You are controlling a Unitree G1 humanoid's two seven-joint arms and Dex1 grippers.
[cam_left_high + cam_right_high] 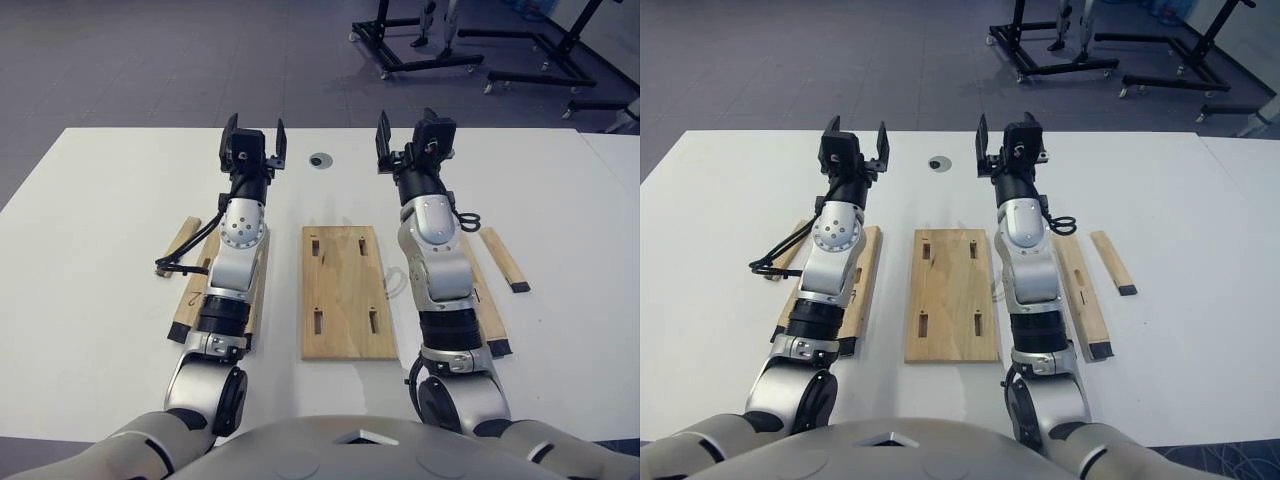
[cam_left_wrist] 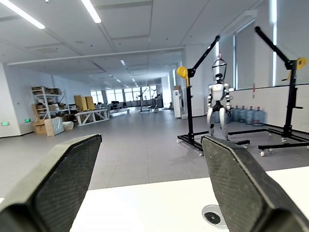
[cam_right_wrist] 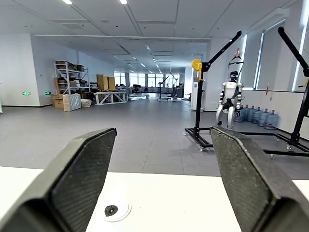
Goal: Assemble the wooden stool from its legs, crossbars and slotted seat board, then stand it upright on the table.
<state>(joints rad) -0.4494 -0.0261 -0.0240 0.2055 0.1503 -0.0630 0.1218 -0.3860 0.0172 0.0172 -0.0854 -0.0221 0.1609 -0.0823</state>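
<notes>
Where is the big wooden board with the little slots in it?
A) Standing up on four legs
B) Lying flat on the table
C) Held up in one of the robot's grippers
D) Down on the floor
B: the slotted seat board lies flat on the white table, and the left gripper and right gripper are both open and hold nothing.

Silver arms (image 1: pixel 238 250), black end effectors (image 1: pixel 255 130) (image 1: pixel 410 127) — looped black cables (image 1: pixel 170 265)
</notes>
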